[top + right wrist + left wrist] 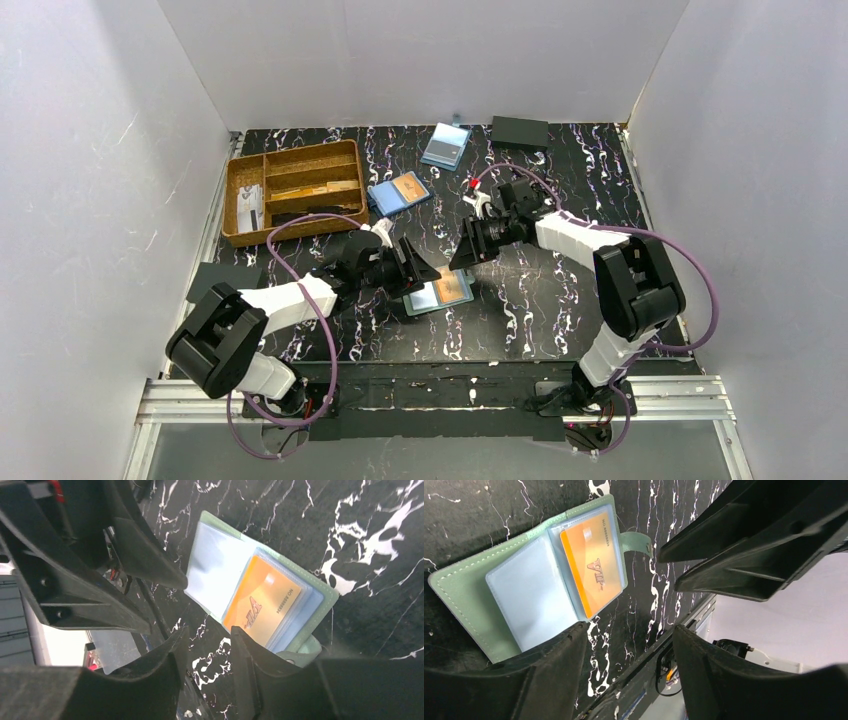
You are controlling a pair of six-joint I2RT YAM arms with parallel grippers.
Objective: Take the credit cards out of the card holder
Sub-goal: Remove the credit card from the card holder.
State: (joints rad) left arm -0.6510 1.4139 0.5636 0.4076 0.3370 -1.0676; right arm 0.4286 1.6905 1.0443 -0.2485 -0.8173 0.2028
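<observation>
The green card holder [428, 300] lies open on the black marbled table between the two arms, its clear sleeves facing up. An orange card [452, 289] sits in the right-hand sleeves. The left wrist view shows the holder's cover [464, 590] and the orange card [594, 565]; the right wrist view shows the holder's edge [329, 589] and the same card [262, 605]. My left gripper [420, 268] [630, 630] hangs open over the holder's left edge, with nothing between its fingers. Just past the holder's far edge, my right gripper [462, 255] [209, 635] is open and empty.
A wooden divided tray [243, 165] stands at the back left. A bright blue holder with an orange card [400, 192] and a pale-blue holder with a grey card [446, 146] lie behind. A dark flat rectangle [520, 131] rests at the back; white walls enclose three sides.
</observation>
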